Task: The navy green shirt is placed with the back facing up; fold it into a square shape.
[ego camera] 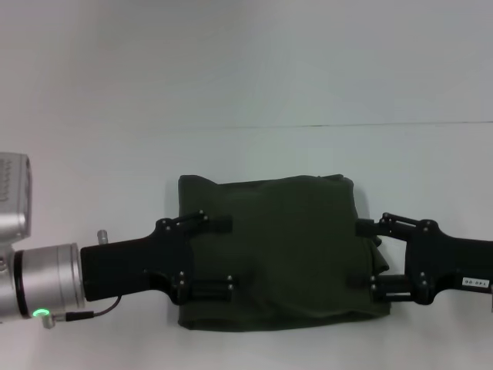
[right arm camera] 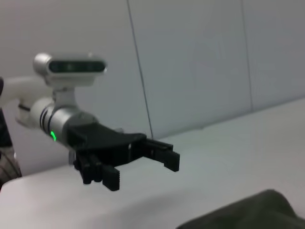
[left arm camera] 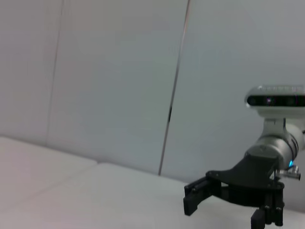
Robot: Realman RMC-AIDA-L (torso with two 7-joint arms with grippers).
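The navy green shirt (ego camera: 281, 250) lies on the white table (ego camera: 92, 177) as a folded, roughly square, plain dark olive bundle. My left gripper (ego camera: 219, 256) hovers over the shirt's left edge, open, its two fingers spread front to back. Opposite it, over the right edge, my right gripper (ego camera: 362, 256) is open the same way. Neither gripper holds cloth. The right wrist view shows the left gripper (right arm camera: 138, 169) open above the table and a corner of the shirt (right arm camera: 252, 212). In the left wrist view the right gripper (left arm camera: 224, 214) appears open; the shirt is out of that view.
The white table meets a pale wall (ego camera: 246, 62) behind the shirt. Bare tabletop stretches to the left, right and back of the shirt. Its front edge lies close to the bottom of the head view.
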